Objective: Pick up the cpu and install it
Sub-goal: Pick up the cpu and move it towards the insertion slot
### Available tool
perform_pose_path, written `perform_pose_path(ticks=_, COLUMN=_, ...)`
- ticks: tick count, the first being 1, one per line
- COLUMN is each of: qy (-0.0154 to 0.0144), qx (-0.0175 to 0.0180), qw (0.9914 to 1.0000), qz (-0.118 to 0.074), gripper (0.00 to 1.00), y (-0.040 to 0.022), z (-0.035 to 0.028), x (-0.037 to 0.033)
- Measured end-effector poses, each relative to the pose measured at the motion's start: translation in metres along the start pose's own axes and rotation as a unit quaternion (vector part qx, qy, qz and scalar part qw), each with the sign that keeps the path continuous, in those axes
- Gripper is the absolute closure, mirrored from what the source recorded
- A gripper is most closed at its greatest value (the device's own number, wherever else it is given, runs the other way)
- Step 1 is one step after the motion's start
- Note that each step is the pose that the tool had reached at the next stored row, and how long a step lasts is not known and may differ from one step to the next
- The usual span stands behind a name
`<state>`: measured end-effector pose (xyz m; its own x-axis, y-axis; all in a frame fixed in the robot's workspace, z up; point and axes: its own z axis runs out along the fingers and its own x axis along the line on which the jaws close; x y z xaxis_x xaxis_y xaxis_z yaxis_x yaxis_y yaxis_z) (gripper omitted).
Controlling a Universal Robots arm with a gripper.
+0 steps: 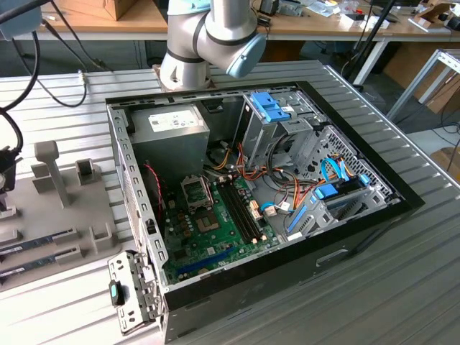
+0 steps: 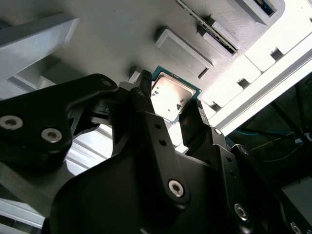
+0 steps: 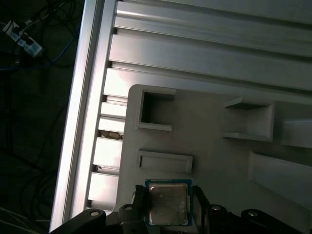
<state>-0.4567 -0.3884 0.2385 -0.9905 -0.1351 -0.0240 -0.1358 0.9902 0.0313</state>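
The black gripper point(image 2: 170, 100) stood directly over the cpu point(image 3: 168, 204), a small flat square chip with a silvery-grey metal top and a thin green rim. In both wrist views it was closed down to the chip's width, one fingertip point(image 2: 145, 87) at each of two opposite edges. I saw no gap there and judged the chip to be in its grip. I could not tell whether the chip rested on the surface beneath it or hung just clear.

The chip, being square, had no long axis to allow for. It lay flat, lid up, over a pale grey moulded parts tray point(image 3: 214, 161), just beside a shallow raised rectangular frame point(image 3: 165, 162).

The tray sat on the ribbed aluminium table point(image 1: 402, 287), at the exterior view's left. The open black computer case point(image 1: 287, 284) lay well apart, toward that view's right. Its green motherboard point(image 1: 208, 241) carried a metal-framed socket point(image 1: 195, 191), which looked vacant. Cluttered wooden workbenches point(image 1: 323, 25) lined the room behind.
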Motion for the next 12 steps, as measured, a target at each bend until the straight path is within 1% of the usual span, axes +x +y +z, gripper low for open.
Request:
perform_pose_path(ticks=9, qy=0.0, qx=-0.0004, qw=1.0, qz=0.0, gripper=0.53, y=0.0002, z=-0.0062, x=-0.0002)
perform_pose_path(ticks=12, qy=-0.0001, qx=-0.0006, qw=1.0, qz=0.0, gripper=0.53, y=0.0003, z=-0.01, x=-0.0002)
